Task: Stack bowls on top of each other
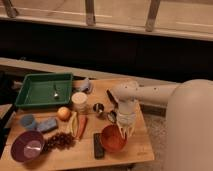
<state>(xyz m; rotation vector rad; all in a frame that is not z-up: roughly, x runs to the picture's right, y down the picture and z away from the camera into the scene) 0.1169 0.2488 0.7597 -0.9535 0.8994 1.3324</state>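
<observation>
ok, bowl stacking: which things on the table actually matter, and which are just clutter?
Job:
- orange-red bowl, front right
- purple bowl, front left
- gripper, at the orange-red bowl's right rim

Lying about:
- green tray
- white cup
- metal cup
- orange
- carrot
- grapes
- blue cup
- flat black object

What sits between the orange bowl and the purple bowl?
A dark flat object and a grape bunch lie between the orange bowl and the purple bowl. The gripper sits at the orange bowl's rim.
</observation>
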